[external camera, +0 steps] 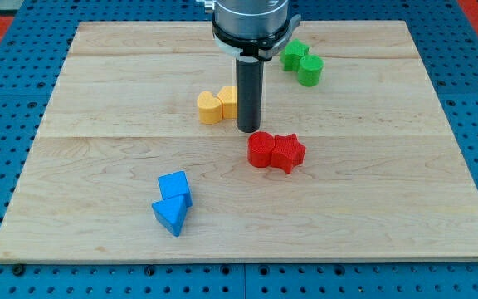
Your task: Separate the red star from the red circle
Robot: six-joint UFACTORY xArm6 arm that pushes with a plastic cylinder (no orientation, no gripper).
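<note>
The red circle and the red star lie touching side by side near the board's middle, circle on the view's left, star on the right. My tip stands just above the red circle, at its upper left edge, very close to it or touching. The rod rises from there to the arm's head at the view's top.
A yellow heart and a yellow block sit left of the rod. A green star and green cylinder lie at upper right. A blue cube and blue triangle lie at lower left. The wooden board ends in blue pegboard.
</note>
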